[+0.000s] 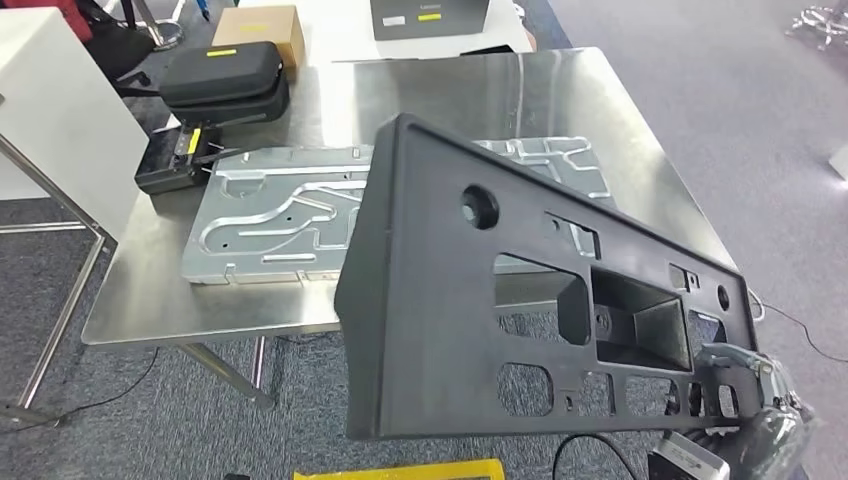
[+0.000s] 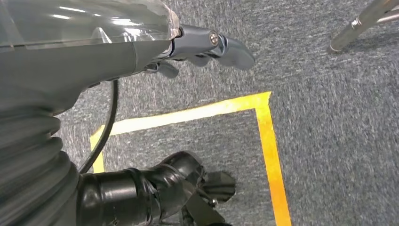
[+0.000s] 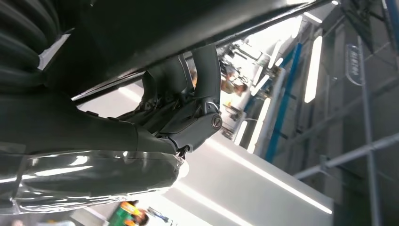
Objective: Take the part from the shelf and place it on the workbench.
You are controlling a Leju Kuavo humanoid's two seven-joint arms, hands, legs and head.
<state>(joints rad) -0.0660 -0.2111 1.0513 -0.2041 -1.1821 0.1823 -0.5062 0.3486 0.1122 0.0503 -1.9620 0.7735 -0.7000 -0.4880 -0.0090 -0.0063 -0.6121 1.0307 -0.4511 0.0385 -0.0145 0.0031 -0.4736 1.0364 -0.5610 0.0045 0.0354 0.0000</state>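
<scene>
A large black plastic part [image 1: 440,300], a flat panel with several cut-outs and a box-shaped recess, hangs tilted in front of me above the near edge of the steel workbench [image 1: 420,90]. My right hand [image 1: 745,372] grips its lower right corner. In the right wrist view the fingers [image 3: 188,103] curl up against the underside of the part [image 3: 164,23]. My left hand [image 2: 207,47] hangs over the grey carpet with its fingers loosely extended and nothing in them.
On the workbench lie a stamped metal plate [image 1: 270,215], a black zip case [image 1: 222,75] and a dark device [image 1: 170,160] at the far left. A cardboard box [image 1: 262,28] stands behind. Yellow floor tape [image 2: 263,136] marks the carpet.
</scene>
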